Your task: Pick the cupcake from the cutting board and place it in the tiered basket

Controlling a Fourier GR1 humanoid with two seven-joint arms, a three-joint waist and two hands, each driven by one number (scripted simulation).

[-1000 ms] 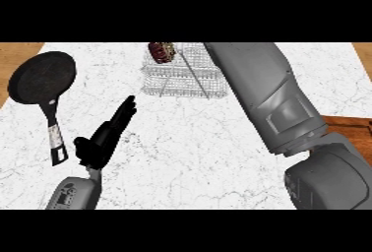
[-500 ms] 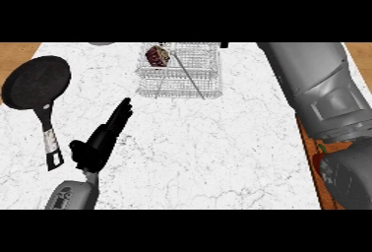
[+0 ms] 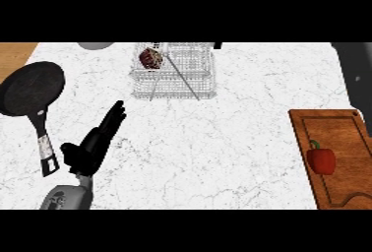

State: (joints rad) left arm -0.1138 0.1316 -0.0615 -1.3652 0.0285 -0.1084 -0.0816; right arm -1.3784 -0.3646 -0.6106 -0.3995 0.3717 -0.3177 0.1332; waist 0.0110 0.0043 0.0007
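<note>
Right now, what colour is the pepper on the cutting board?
Pepper: red, green stem; head view shows it best.
</note>
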